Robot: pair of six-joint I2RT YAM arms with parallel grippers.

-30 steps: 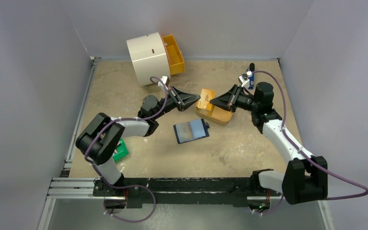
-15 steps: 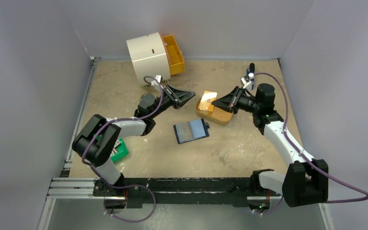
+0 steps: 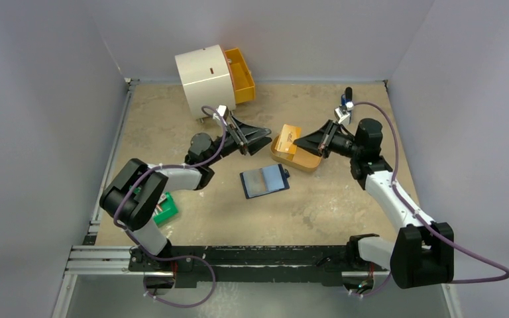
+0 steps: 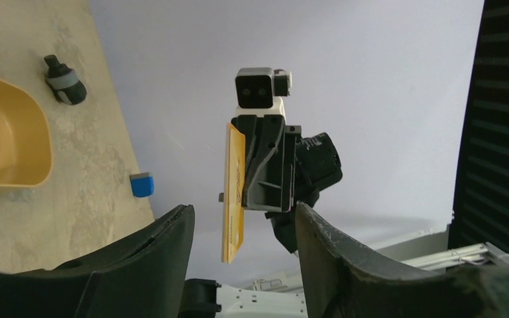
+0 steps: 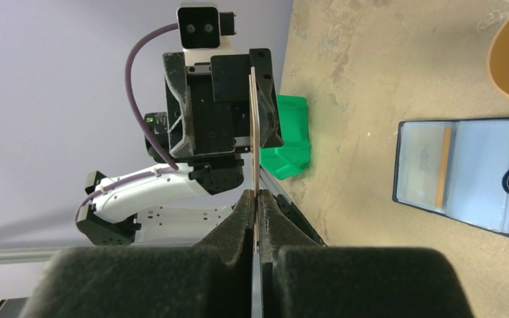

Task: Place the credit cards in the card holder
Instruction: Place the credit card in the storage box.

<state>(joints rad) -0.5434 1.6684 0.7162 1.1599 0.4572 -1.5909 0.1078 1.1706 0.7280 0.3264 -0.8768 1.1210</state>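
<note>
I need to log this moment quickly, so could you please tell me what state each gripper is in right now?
Left gripper: open, holding nothing.
Right gripper: closed on a credit card, held on edge.

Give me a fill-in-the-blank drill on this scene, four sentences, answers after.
1. The right gripper is ____ on a credit card.
2. The left gripper has its jaws ____.
3. The card holder lies unfolded on the table with ____ tan card showing in a pocket.
4. The box beside the left arm is ____.
Missing words: shut; open; one; green.
</note>
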